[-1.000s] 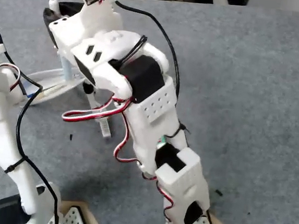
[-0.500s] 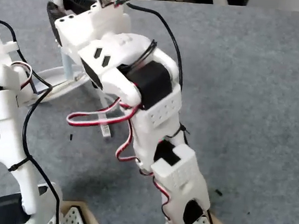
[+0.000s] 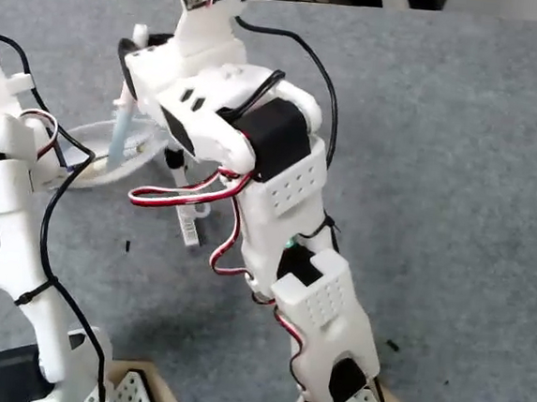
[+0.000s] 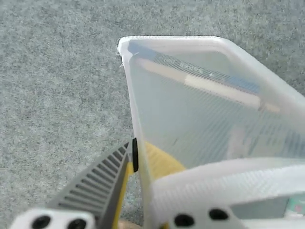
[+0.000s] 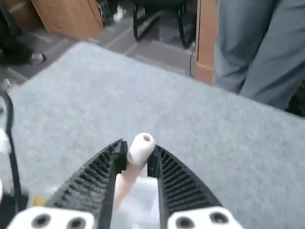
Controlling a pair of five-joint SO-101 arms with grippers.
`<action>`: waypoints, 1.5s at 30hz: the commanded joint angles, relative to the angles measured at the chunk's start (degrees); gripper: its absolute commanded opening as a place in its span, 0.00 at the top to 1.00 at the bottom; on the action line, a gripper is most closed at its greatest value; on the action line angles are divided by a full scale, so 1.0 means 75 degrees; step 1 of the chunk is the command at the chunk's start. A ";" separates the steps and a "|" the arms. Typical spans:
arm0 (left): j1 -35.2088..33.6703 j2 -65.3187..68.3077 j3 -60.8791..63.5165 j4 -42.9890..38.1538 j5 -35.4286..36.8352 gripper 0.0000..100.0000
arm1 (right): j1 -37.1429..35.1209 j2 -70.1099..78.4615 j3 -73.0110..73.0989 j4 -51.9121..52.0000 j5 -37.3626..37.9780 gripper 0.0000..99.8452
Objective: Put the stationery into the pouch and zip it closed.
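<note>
Pale pen (image 3: pixel 123 128) farther right; translucent pouch (image 4: pixel 190 124)

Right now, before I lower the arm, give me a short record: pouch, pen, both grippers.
pouch: translucent, on grey table, mouth looks open
contents: pen-like item already inside
pen: upright, lower end at pouch mouth
left gripper: shut on pouch edge
right gripper: shut on pen
</note>
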 commanded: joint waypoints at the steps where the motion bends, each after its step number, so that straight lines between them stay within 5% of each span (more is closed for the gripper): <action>1: -0.0158 0.0117 -0.0416 -0.0094 0.0094 0.97 | -0.0070 -0.0275 0.0006 0.0387 0.0492 0.99; 8: -0.0416 0.0926 -0.0475 -0.0035 0.0094 0.97 | -0.0551 -0.0674 0.0029 0.0399 0.2262 0.99; 14: -0.0498 0.0961 -0.0592 -0.0023 0.0094 0.97 | -0.0563 -0.0697 0.0440 0.0399 0.2297 0.97; 20: -0.0533 0.0961 -0.0545 -0.0023 0.0094 0.97 | -0.0610 -0.0803 0.1858 0.0399 0.2333 0.81; 28: -0.0533 0.1008 -0.0533 -0.0023 0.0234 0.97 | -0.0586 -0.1448 0.2280 0.0387 0.2344 0.81; 39: -0.1295 0.0961 -0.0557 -0.0035 0.0363 0.97 | 0.1840 -0.1717 0.4249 0.0399 0.2297 0.81; 45: -0.1366 0.0961 -0.0568 -0.0035 0.0410 0.97 | 0.2004 -0.1659 0.6910 0.0352 0.2368 0.80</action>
